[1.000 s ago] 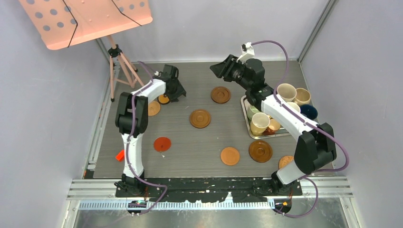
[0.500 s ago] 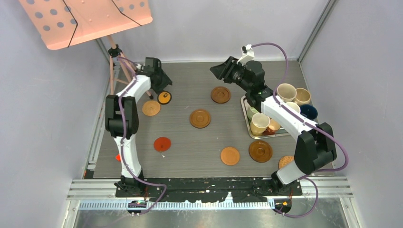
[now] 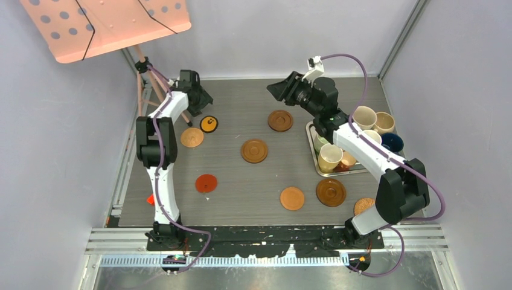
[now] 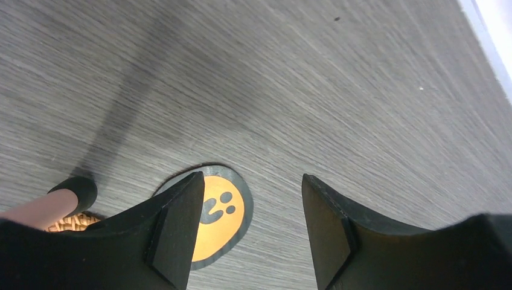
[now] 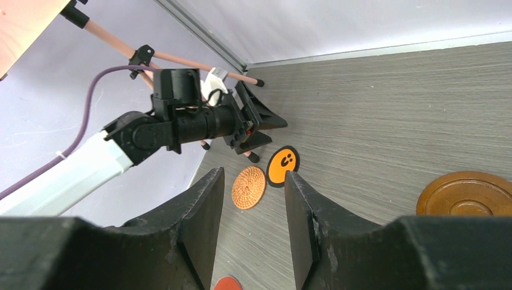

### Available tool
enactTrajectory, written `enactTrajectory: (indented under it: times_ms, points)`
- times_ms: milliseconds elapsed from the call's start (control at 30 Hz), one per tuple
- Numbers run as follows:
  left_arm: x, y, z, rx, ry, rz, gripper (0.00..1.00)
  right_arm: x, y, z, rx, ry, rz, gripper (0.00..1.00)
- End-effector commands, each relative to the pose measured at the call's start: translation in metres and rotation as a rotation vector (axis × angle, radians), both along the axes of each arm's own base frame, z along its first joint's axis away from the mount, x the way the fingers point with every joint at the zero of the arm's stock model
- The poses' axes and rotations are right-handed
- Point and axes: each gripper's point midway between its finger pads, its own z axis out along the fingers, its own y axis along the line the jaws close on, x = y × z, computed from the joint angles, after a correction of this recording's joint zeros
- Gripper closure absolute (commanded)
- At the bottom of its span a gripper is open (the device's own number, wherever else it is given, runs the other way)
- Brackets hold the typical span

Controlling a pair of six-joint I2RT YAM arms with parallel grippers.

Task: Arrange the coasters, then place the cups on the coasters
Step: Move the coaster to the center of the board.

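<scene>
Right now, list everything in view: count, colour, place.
brown wooden coasters: three, dark brown; far middle, centre, near right
orange-tan coaster: one; near middle
red coaster: one; near left
black-and-orange coaster: one; far left
woven coasters: two, tan; one far left, one near right, half hidden by the right arm
cups: at least six, beige, cream, navy, yellow, orange; on the tray
tray: one, metal; right side
small block: one, orange-red; left table edge
music stand: one, pink; far left corner
table: one, grey wood grain
left gripper: open, empty; just beyond the black-and-orange coaster
right gripper: open, empty; far middle
</scene>
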Motion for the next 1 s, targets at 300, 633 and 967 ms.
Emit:
enactTrajectory:
  times_ms: [300, 633, 967]
  points:
    - [0.004, 0.001, -0.024, -0.046, 0.059, 0.08, 0.38, -0.01, -0.004, 0.041, 0.04, -0.112, 0.02, 0.52]
    - [-0.011, -0.024, -0.03, -0.125, 0.125, 0.053, 0.38, -0.011, -0.005, 0.045, 0.055, -0.119, 0.029, 0.52]
    - [-0.043, -0.071, -0.032, -0.125, 0.149, -0.055, 0.39, -0.018, -0.008, 0.042, 0.055, -0.104, 0.038, 0.52]
